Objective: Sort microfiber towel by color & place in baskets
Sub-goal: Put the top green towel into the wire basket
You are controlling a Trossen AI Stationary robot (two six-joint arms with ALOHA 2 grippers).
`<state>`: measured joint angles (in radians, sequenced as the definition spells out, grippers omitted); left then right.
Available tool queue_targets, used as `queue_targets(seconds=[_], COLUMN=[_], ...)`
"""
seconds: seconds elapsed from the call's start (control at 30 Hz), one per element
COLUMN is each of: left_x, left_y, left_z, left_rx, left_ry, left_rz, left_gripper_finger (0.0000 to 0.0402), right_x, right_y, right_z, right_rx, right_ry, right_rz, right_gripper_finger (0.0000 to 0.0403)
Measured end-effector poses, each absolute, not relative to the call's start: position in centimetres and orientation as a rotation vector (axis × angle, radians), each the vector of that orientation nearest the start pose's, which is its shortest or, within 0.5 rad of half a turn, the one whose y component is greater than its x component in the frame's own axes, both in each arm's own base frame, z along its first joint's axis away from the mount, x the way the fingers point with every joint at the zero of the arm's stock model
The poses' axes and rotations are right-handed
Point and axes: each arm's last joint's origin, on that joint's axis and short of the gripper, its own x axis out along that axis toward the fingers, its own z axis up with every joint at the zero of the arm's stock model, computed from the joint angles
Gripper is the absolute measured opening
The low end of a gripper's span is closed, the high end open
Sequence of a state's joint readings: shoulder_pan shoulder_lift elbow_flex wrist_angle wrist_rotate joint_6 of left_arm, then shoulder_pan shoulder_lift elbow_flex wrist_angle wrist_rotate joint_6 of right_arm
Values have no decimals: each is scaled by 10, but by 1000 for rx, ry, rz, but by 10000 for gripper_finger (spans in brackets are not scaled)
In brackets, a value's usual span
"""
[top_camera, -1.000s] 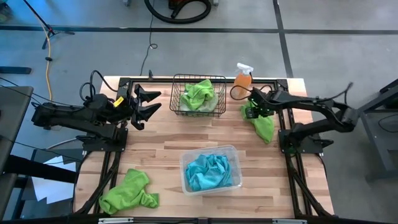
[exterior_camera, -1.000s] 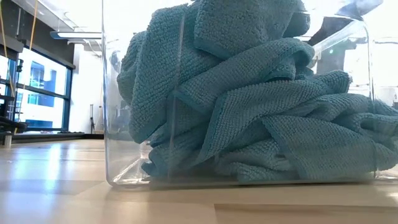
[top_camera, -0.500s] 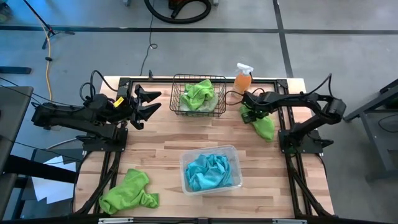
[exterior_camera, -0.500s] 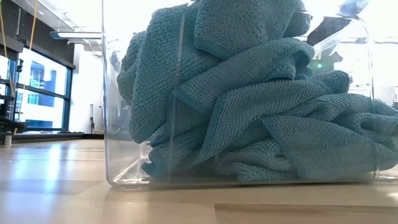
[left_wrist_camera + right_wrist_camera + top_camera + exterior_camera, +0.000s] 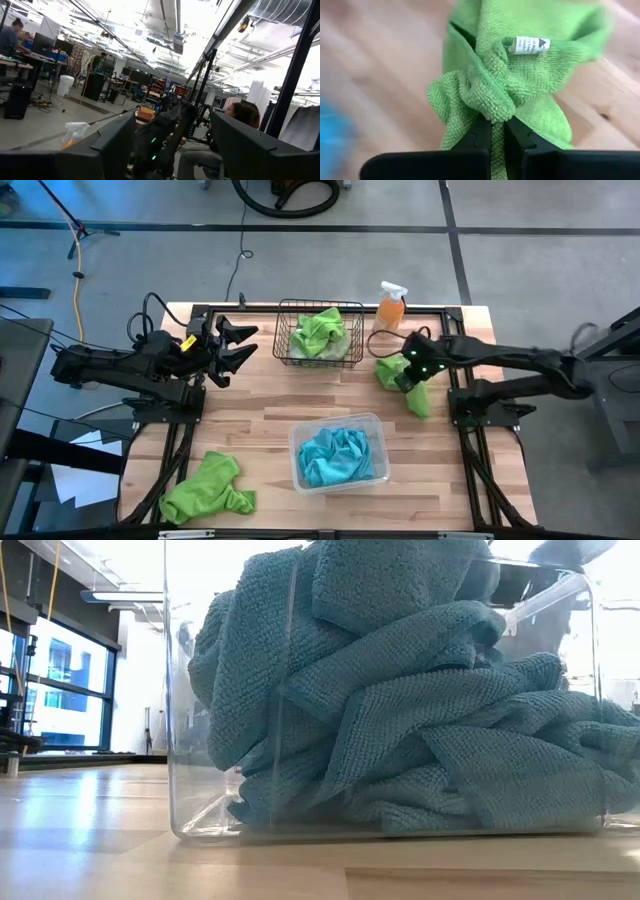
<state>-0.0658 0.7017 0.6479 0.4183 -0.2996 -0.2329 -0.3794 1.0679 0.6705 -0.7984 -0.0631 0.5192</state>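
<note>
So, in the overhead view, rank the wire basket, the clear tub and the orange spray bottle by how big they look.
1. Clear tub and black wire basket: they look about alike, so no ranking between them.
2. Orange spray bottle: clearly smallest.

The table (image 5: 250,430) is pale blond wood laid in narrow strips, and on it sit a black wire basket (image 5: 290,345) holding a lime green towel (image 5: 322,330) and a clear plastic tub (image 5: 372,423) full of turquoise cloths (image 5: 338,455) with a nubbly weave. Another lime green towel (image 5: 210,485) lies near the front left corner, and a third (image 5: 505,80), with a small white label, is pinched in the black right gripper (image 5: 492,131). The spray bottle (image 5: 389,308) at the back is orange with a white top.
</note>
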Motion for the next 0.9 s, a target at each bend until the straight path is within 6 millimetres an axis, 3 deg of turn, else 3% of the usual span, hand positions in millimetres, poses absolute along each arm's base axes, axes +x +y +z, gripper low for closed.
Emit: queue_targets(seconds=[0.27,0.43,0.67,0.9], left_x=[156,156,162,178], left_y=[-2,-3,-3,-4], left_z=[354,355,351,341], left_rx=[-295,-273,-286,-214], left_ry=[-383,-379,-357,-282], left_rz=[187,162,161,177], left_gripper_finger=[248,248,248,248], right_x=[156,168,205,227], right_y=[-31,-15,-4,-5], right_z=[298,337,363,356], right_rx=[547,375,82,68], right_ry=[588,341,-5,-23], right_rz=[-258,-24,93,116], right_gripper_finger=[3,3,3,3])
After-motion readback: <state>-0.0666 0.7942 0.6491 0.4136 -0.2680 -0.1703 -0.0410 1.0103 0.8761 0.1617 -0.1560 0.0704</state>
